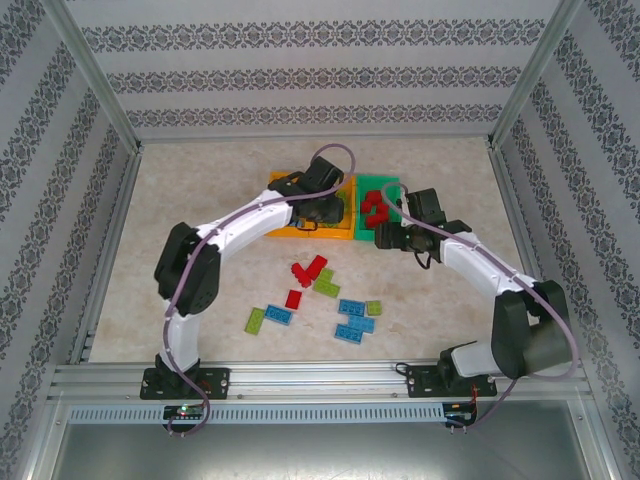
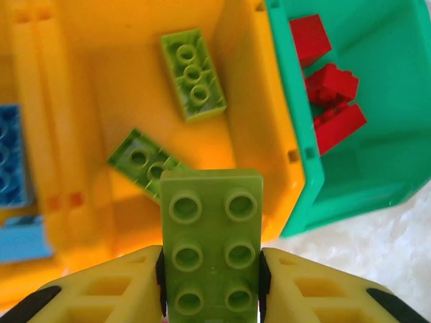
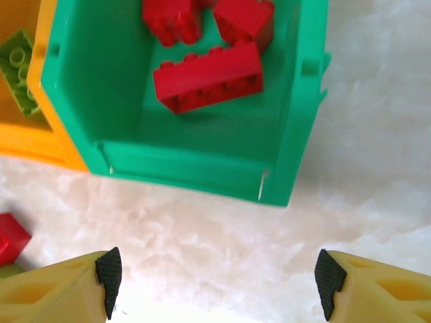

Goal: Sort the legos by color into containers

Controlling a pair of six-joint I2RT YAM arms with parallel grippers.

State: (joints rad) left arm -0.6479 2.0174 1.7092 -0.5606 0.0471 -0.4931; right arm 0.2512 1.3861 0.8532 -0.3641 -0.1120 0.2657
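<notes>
My left gripper [image 2: 210,272] is shut on a lime green lego [image 2: 210,235], held above the near wall of an orange bin [image 2: 128,87] where two more lime legos [image 2: 192,74] lie. Seen from above, the left gripper [image 1: 325,212] hangs over that orange bin [image 1: 345,232]. The green bin [image 3: 202,168] to its right holds several red legos [image 3: 209,77]. My right gripper [image 3: 219,282] is open and holds nothing, over bare table just in front of the green bin [image 1: 390,183]. The other orange bin, further left, holds blue legos [image 2: 10,161].
Loose legos lie on the table in front of the bins: red ones [image 1: 308,270], lime ones [image 1: 256,320] and blue ones [image 1: 352,320]. A red lego [image 3: 10,239] sits left of my right gripper. Patterned walls and a metal frame [image 1: 110,250] enclose the table.
</notes>
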